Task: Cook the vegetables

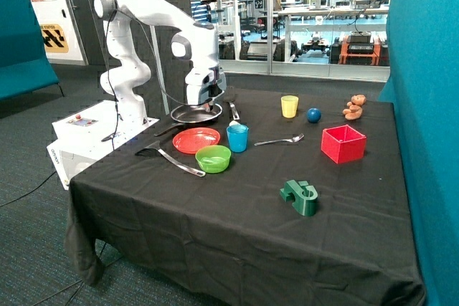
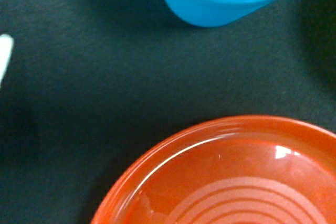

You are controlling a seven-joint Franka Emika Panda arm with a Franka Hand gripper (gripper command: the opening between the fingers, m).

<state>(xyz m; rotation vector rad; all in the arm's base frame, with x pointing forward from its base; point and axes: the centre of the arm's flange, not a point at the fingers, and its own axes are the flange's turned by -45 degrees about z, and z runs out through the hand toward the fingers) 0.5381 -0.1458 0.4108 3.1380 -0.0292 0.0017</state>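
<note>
The vegetables are not in view in either picture. In the outside view my gripper (image 1: 206, 102) hangs just over a dark frying pan (image 1: 196, 114) at the back of the black-clothed table, next to the robot's base. The pan's inside is partly hidden behind the gripper. A red plate (image 1: 196, 140) lies in front of the pan, and a blue cup (image 1: 237, 137) stands beside the plate. The wrist view shows part of the red plate, the blue cup's wall (image 2: 210, 9) and black cloth between them.
A lime green bowl (image 1: 213, 158) sits in front of the plate, with a spatula (image 1: 172, 160) beside it. A fork (image 1: 280, 140), yellow cup (image 1: 289, 106), blue ball (image 1: 313, 115), red box (image 1: 343, 143), brown toy (image 1: 353, 107) and dark green block (image 1: 300, 197) are spread over the table.
</note>
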